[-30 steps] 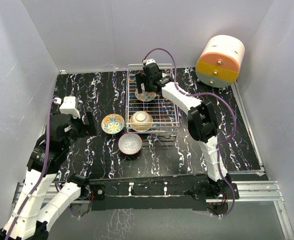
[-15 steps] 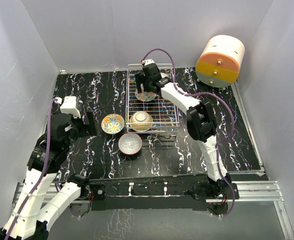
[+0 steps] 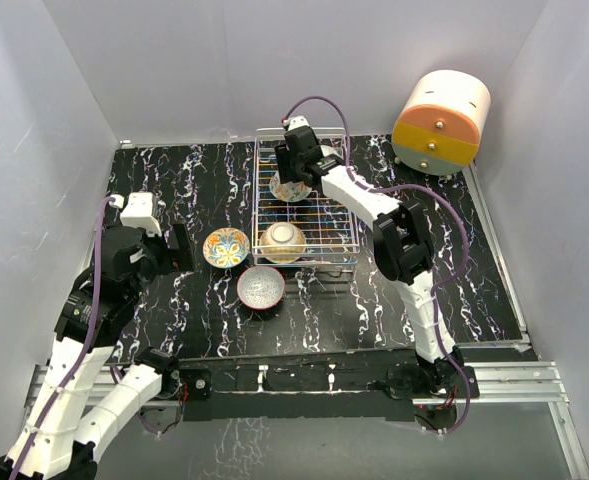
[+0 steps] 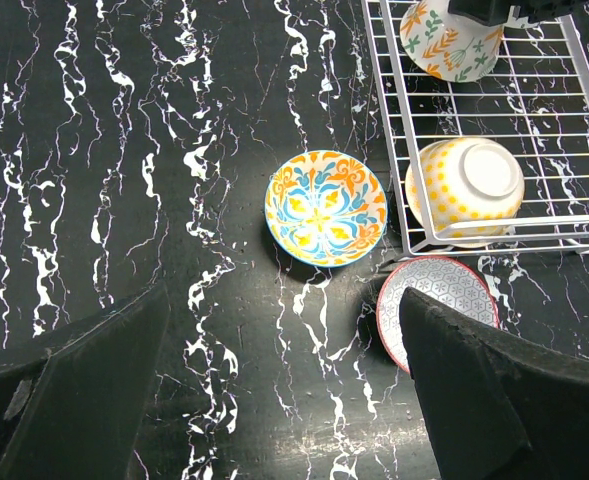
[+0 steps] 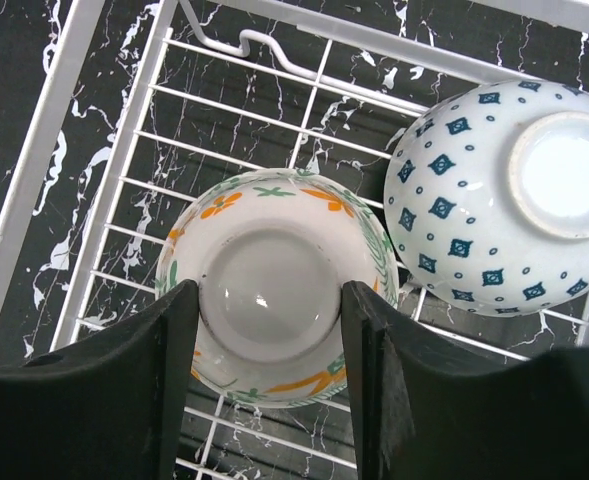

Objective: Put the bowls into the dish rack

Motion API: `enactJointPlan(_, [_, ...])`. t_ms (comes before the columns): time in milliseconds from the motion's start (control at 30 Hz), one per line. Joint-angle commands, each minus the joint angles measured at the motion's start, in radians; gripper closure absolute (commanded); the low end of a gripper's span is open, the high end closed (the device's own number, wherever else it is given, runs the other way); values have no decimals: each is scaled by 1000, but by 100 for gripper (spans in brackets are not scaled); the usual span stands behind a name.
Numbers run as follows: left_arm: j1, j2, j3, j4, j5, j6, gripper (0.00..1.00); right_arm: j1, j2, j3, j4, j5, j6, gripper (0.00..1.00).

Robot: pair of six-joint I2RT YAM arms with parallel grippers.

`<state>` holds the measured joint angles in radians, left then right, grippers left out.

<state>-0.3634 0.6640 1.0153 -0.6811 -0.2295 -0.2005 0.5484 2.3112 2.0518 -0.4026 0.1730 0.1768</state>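
Note:
The silver wire dish rack (image 3: 258, 200) stands at the back centre. My right gripper (image 3: 292, 178) is inside it, shut on the foot of an upside-down orange-floral bowl (image 5: 274, 290), with a finger on each side. A blue-dotted bowl (image 5: 504, 200) lies upside down beside it in the rack (image 5: 114, 150). A yellow-dotted bowl (image 3: 283, 241) lies upside down at the rack's front. A yellow-teal bowl (image 3: 226, 247) and a red-rimmed bowl (image 3: 261, 288) sit upright on the table left of and in front of the rack. My left gripper (image 3: 182, 247) is open and empty, left of the yellow-teal bowl (image 4: 325, 207).
An orange-and-cream cylindrical cabinet (image 3: 441, 120) stands at the back right. White walls close in the black marbled table (image 3: 174, 180) on three sides. The red-rimmed bowl (image 4: 436, 305) lies close to the rack's front left corner.
My right gripper has just closed on the orange-floral bowl inside the rack. The left arm has not moved.

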Motion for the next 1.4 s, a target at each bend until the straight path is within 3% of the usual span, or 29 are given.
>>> enactJointPlan(0, [-2, -8, 6, 2, -18, 13, 3, 5, 6, 15, 55, 36, -22, 55])
enactJointPlan(167, [-3, -13, 5, -3, -22, 12, 3, 5, -27, -28, 60, 46, -24, 63])
enactJointPlan(533, [-4, -23, 4, -2, -14, 3, 3, 10, -191, -163, 61, 50, -16, 64])
enactJointPlan(867, [-3, -32, -6, 1, 0, -1, 3, 10, -389, -428, 102, 164, -1, 64])
enactJointPlan(1367, [-3, -30, -15, 21, 34, -16, 3, 10, -652, -744, 86, 105, 52, 64])
